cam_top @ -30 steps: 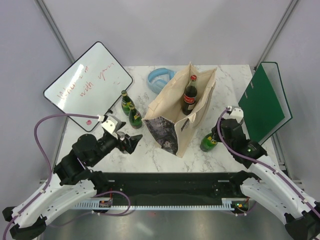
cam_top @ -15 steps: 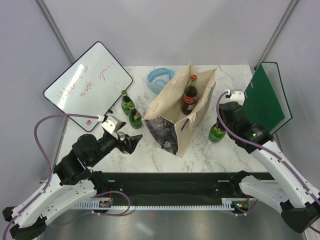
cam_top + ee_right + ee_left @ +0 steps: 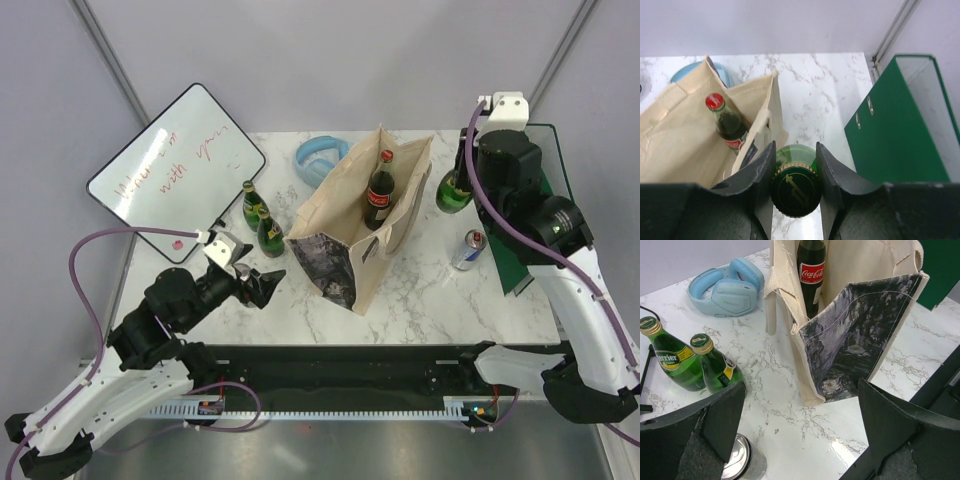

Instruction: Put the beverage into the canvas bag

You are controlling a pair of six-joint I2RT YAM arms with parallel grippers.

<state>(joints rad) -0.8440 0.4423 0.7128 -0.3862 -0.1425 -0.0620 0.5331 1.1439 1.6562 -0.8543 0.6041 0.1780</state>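
The beige canvas bag stands open mid-table with a cola bottle upright inside; it also shows in the left wrist view and the right wrist view. My right gripper is shut on the neck of a green bottle, held in the air just right of the bag's mouth; its cap sits between the fingers. My left gripper is open and empty, high over the table left of the bag. Two green bottles stand left of the bag.
A whiteboard lies at the back left. Blue headphones lie behind the bag. A green binder stands at the right edge. A silver-blue can stands right of the bag. Another can sits by my left fingers.
My right gripper has lifted the green bottle off the table and carried it back and up beside the bag's mouth. A can on the table is now uncovered. The left arm has not moved.
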